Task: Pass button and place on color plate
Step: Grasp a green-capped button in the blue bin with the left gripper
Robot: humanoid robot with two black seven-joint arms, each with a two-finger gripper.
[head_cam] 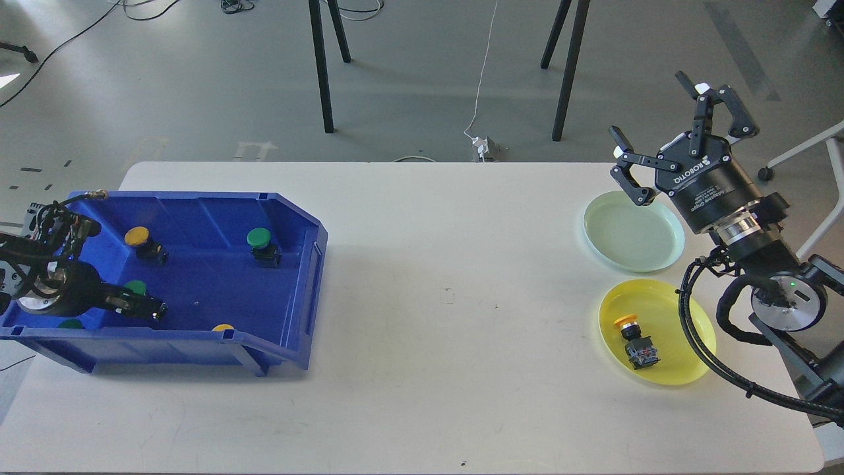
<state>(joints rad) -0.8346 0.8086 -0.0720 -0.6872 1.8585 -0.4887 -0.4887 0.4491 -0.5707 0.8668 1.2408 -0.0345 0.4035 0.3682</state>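
one white table (422, 316) fills most of the view, with one blue bin (198, 284) on its left side and two plates on its right. the green plate (633, 232) lies farther away with nothing in it, and the yellow plate (656, 331) sits just nearer, close beside it. two black arms come in, one from each side. the right gripper (666, 135) hangs high over the far right edge of the table, above the green plate, with its two fingers spread wide apart and nothing between them. the left gripper (155, 310) reaches down into the near left part of the bin, beside a green button (136, 287); it looks small and dark, and whether its fingers are apart or together cannot be told. six buttons show in all. one yellow button (634, 336) lies on its side in the yellow plate. five are in the bin: a yellow one (142, 241) toward the far left, a green one (262, 243) toward the far right, the green one at the gripper, a green cap (69, 324) peeking over the near wall at left, and a yellow cap (223, 327) at the near wall toward the right.
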